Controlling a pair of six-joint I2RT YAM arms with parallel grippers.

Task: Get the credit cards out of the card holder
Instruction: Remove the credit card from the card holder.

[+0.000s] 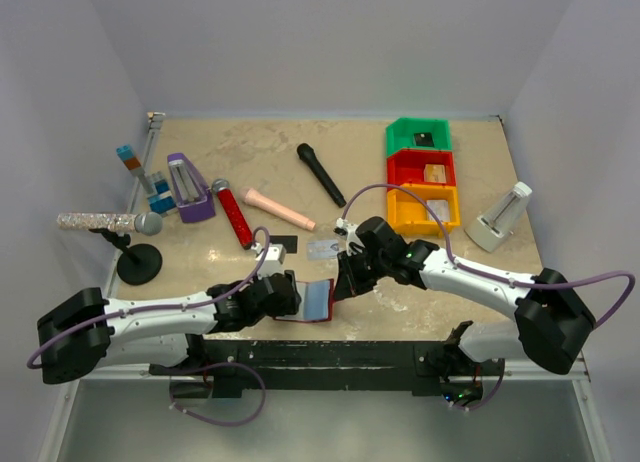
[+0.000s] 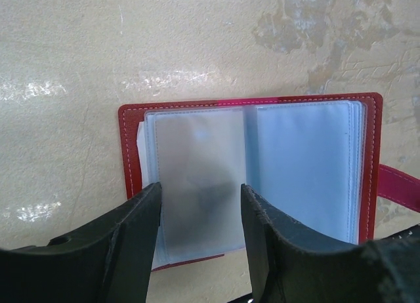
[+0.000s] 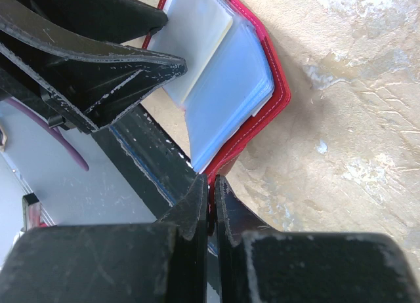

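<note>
Two cards are out of the card holder (image 1: 316, 302) and lie flat on the table (image 1: 200, 262) just beyond it: a black card (image 1: 283, 244) and, near it on the right, a silver-grey card (image 1: 323, 248). No other card is visible on the surface.

Card holder: it lies open near the front edge of the table, between the two arms, with its pale grey-blue sleeves facing up.

Right gripper (image 3: 210, 197): clenched, with the jaws pressed together on the red tab (image 2: 399, 187) at the holder's right side. A sliver of red shows between the fingertips in the right wrist view. It is judged to be pinning the holder in place.

Left gripper (image 2: 200, 224): released, with the jaws apart and straddling the near edge of the left-hand sleeve. It holds nothing. Whether the fingers touch the sleeve cannot be confirmed.

Sleeve contents: the left sleeve is frosted and has a dim darker patch low down, which could be a card or a shadow. The right-hand stack of sleeves shows no card face.

Assessment: the task is partly done. Two cards are removed. Any cards left in the sleeves are not yet extracted, and their number cannot be established from these views.
</note>
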